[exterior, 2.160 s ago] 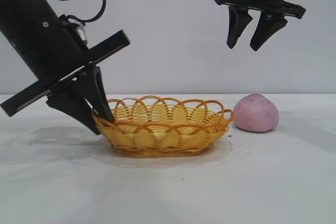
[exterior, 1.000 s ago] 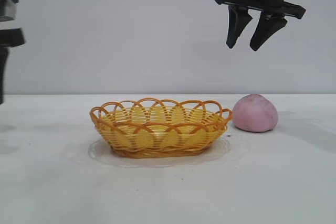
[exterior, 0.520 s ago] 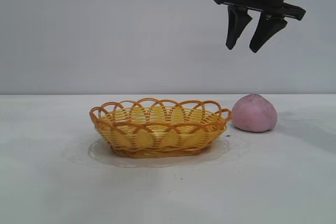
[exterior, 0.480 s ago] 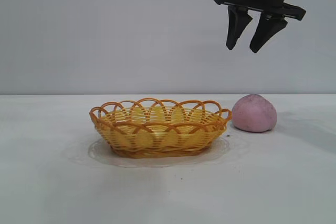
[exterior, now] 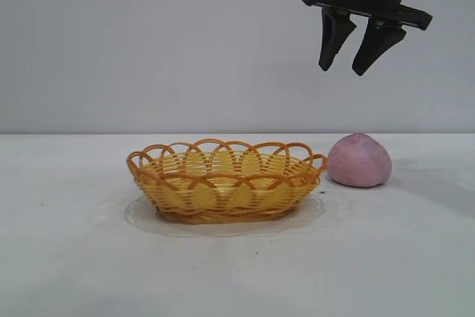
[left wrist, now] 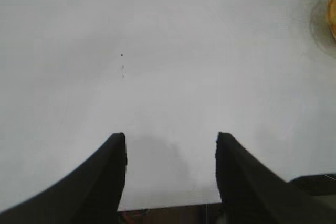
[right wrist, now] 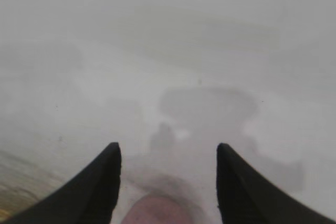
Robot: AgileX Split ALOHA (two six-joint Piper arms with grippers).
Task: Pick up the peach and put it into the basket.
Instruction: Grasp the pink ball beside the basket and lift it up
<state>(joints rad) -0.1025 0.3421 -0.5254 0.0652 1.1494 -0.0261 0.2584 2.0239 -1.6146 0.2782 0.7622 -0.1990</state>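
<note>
Meanwhile basket (exterior: 226,180) holds nothing; peach (exterior: 359,159) beside it; both pincers gape.

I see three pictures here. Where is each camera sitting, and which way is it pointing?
Exterior view: outside the rig, level with the table, facing the basket and the peach; only the right gripper shows, hanging open above the peach.
Left wrist view: on the left arm, looking down past the open left gripper at bare table; the basket's edge peeks in at a corner.
Right wrist view: on the right arm, looking down between its fingers at the peach.
Shared: the peach and the basket appear in both the exterior and right wrist views.
</note>
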